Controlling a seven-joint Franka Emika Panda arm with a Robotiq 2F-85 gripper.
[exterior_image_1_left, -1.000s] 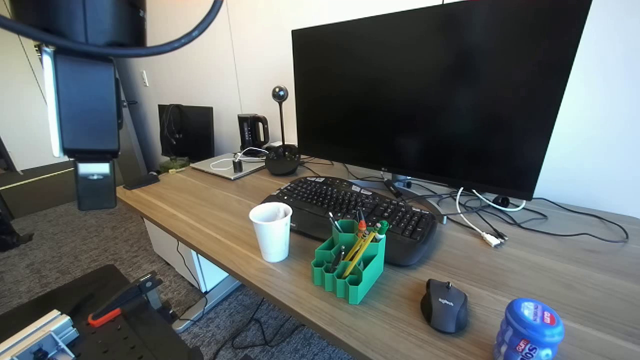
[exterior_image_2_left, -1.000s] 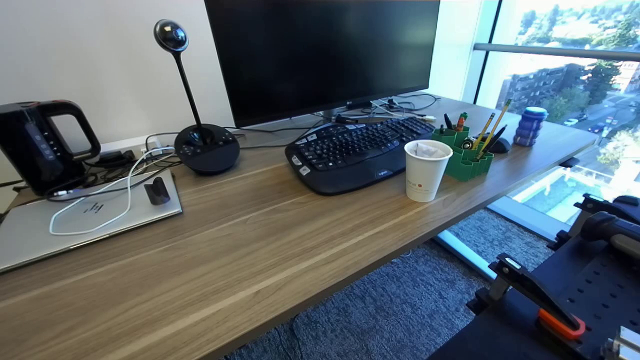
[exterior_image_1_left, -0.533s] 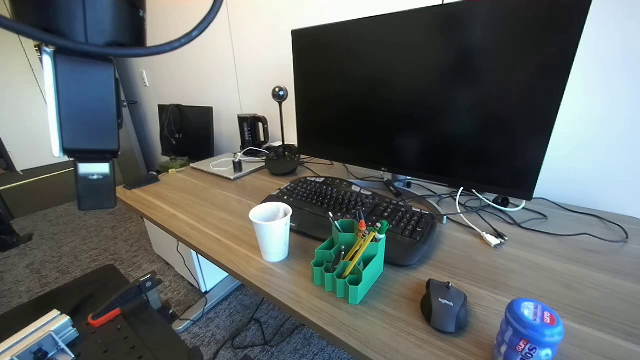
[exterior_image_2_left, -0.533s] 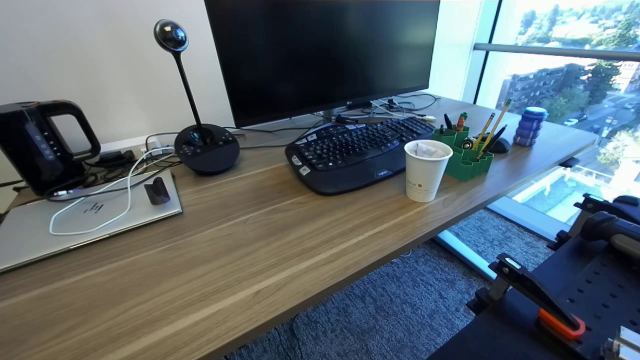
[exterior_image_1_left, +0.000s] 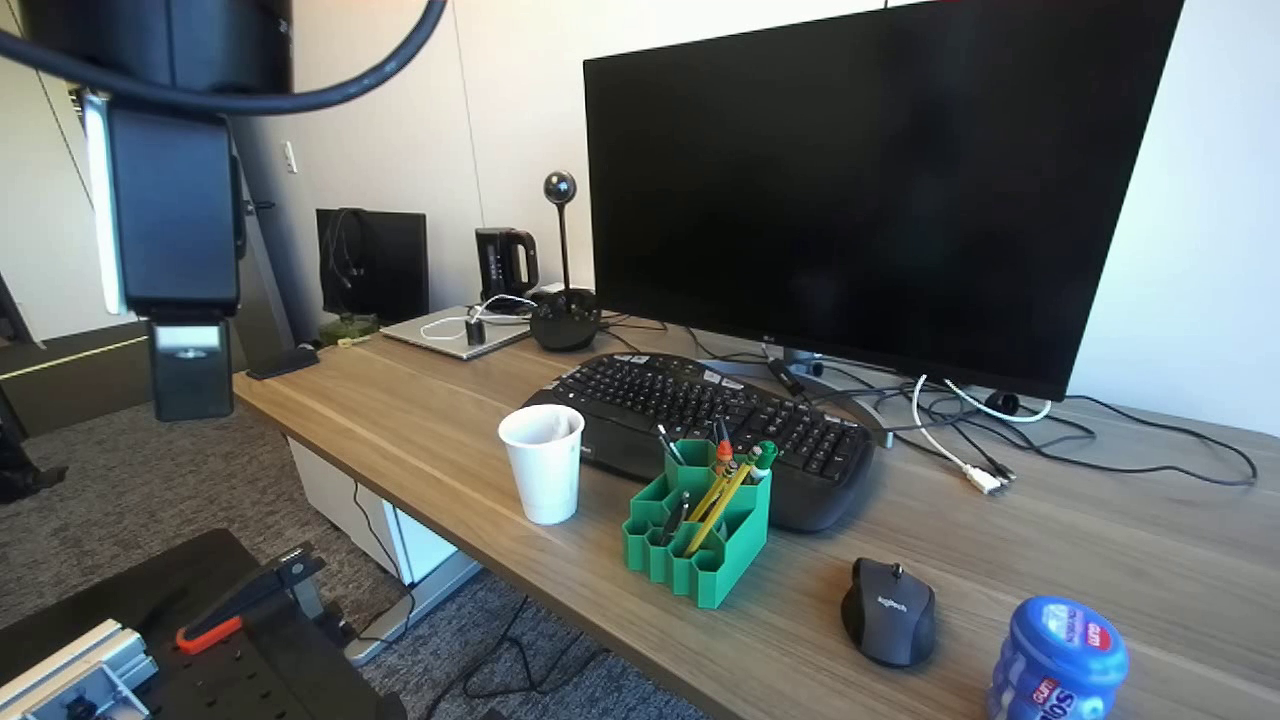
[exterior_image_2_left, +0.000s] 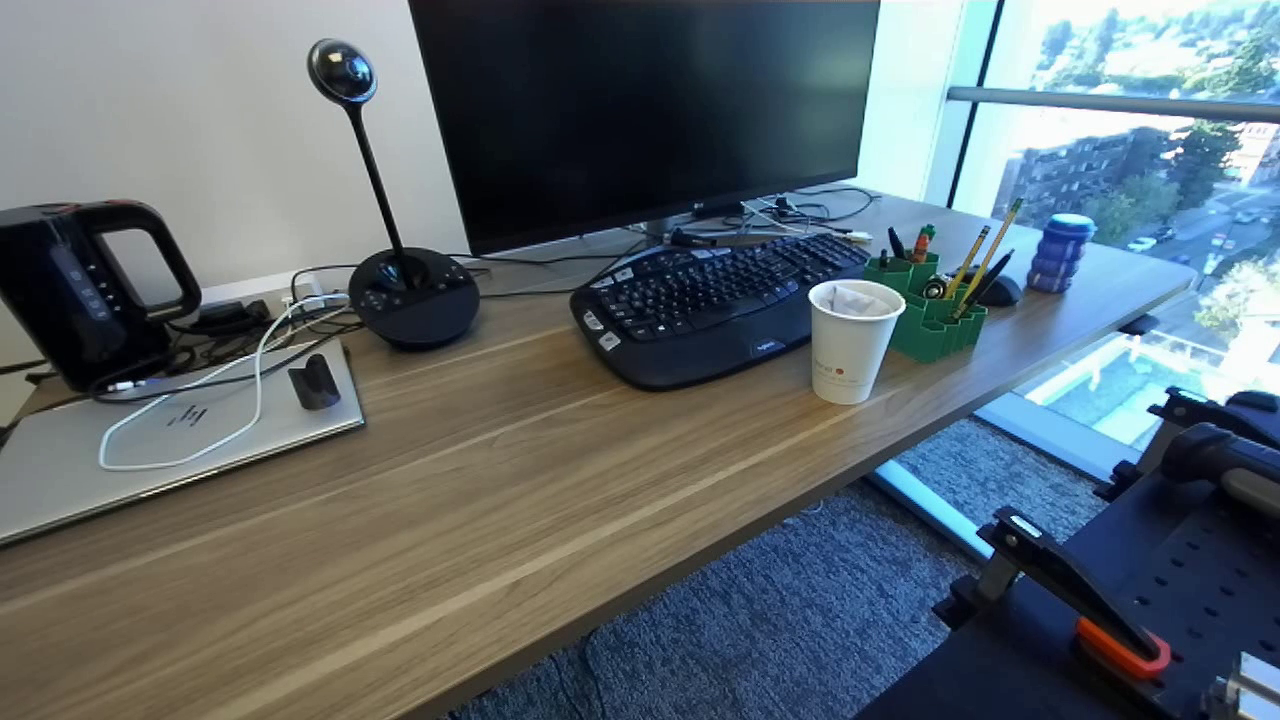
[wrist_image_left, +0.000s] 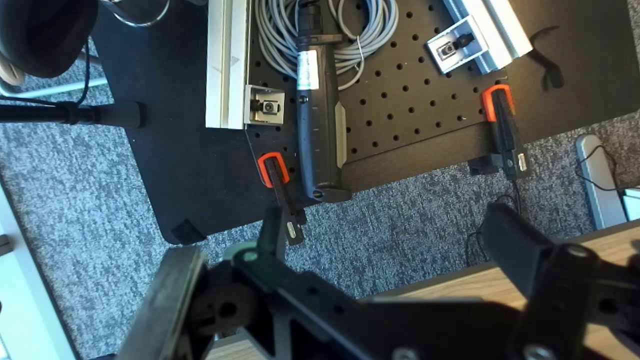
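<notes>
Evidently, empty jaws are hovering spread near the desk (exterior_image_2_left: 530, 500), an orange-ended clamp (wrist_image_left: 281, 192) facing it; any grasp is seemingly requiring closer approach.

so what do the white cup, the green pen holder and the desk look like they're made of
The cup looks like matte paper: tapered white wall, rolled rim, printed mark. The pen holder seems satin plastic, judging by its even green color and thin, angular cells. The desk has a smooth, low-sheen wood-grain top; laminate or real wood, I can't tell.
</notes>
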